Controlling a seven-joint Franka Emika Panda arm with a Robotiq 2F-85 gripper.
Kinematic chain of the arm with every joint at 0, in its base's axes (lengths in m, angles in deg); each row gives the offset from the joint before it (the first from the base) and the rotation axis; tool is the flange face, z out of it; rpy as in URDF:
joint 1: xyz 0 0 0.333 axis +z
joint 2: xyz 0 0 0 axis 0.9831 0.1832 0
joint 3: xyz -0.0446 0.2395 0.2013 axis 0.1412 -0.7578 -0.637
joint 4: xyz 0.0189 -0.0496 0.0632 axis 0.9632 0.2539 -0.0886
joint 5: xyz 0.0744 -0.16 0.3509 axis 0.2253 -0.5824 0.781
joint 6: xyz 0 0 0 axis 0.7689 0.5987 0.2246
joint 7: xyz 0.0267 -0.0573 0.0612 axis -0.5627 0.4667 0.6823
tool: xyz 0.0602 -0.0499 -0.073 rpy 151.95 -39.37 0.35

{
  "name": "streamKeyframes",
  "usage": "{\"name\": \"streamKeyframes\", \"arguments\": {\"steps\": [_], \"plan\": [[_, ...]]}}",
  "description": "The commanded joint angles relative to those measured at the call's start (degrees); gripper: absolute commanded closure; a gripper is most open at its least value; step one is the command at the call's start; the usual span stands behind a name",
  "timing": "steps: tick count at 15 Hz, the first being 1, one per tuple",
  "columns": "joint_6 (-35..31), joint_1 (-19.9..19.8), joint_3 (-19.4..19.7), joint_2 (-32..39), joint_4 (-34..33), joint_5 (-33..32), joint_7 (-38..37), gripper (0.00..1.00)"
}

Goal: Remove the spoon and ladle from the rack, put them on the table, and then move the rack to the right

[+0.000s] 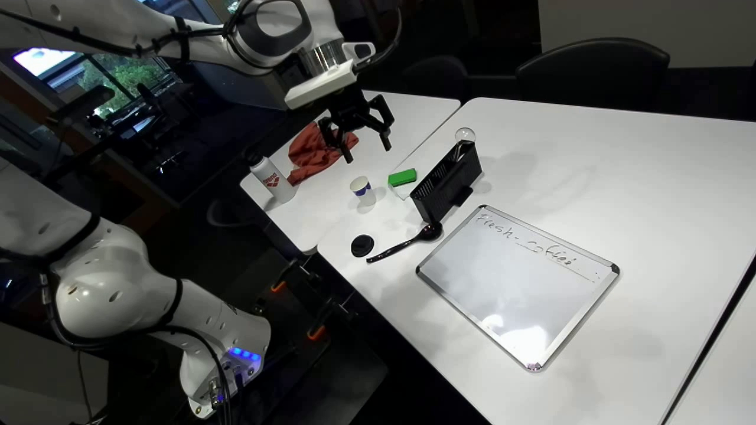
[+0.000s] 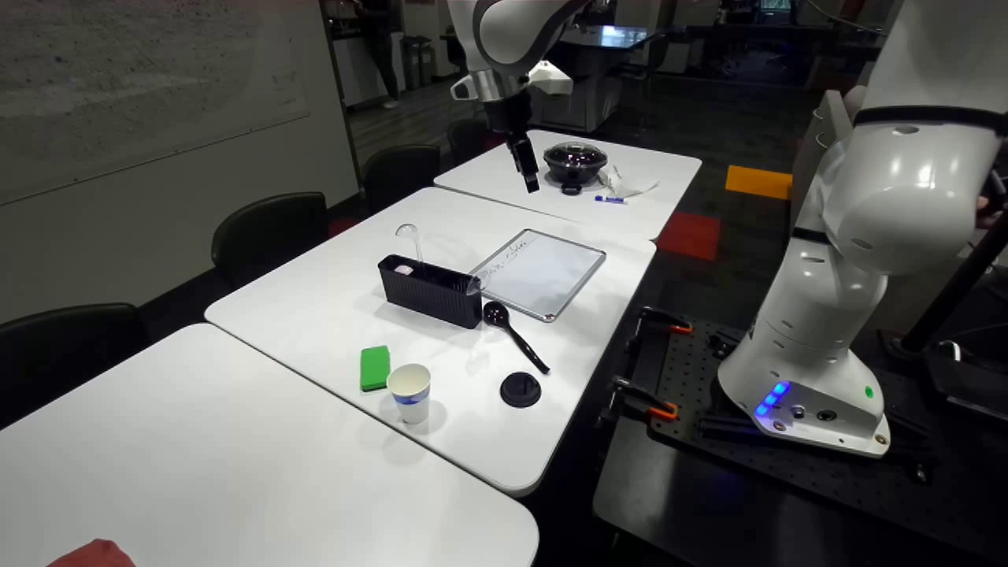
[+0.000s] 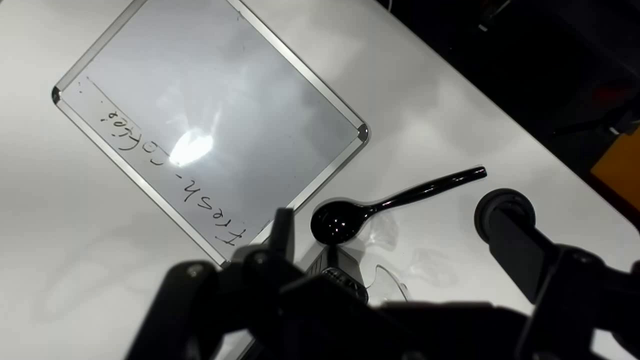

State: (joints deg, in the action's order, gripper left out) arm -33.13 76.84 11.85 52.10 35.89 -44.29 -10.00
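1. Exterior view, sides as seen there, nearest first: the black ladle (image 2: 505, 323) lies loose on the table (image 2: 315, 307), just beside the right end of the rack (image 2: 431, 299); whether they touch is hard to tell. Its long axis runs from the handle tip, near right, to the bowl, far left.
2. Glossy and probably plastic, the ladle should be light, stiff and slippery. Best pinched across mid-handle.
3. Left of it and farther, the rack stands upright, long axis from near right to far left. It looks like a hollow, rigid, fairly light box: take it across its narrow width, ideally once emptied.
4. A clear curved piece (image 2: 477, 282) shows at the rack's right end, too faint to name.
5. The spoon (image 2: 408, 231), see-through, stands in the rack's far left end, bowl up, its axis near vertical with a slight leftward tip. Likely light, slick and somewhat brittle: hold it gently by the stem below the bowl.
6. High above, well apart from these, the pincer (image 1: 367, 151) is spread wide, nothing between its fingers.
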Motion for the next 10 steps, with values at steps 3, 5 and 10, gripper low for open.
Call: {"name": "streamKeyframes", "arguments": {"steps": [3,5,10], "plan": [[-15.23,-1.69,-1.84,8.82,-0.82,5.44,17.04,0.00],[-17.23,-2.91,-3.59,12.09,-1.96,12.71,24.36,0.00],[-16.02,-2.73,-4.29,12.91,-1.01,13.65,22.51,0.00]]}}
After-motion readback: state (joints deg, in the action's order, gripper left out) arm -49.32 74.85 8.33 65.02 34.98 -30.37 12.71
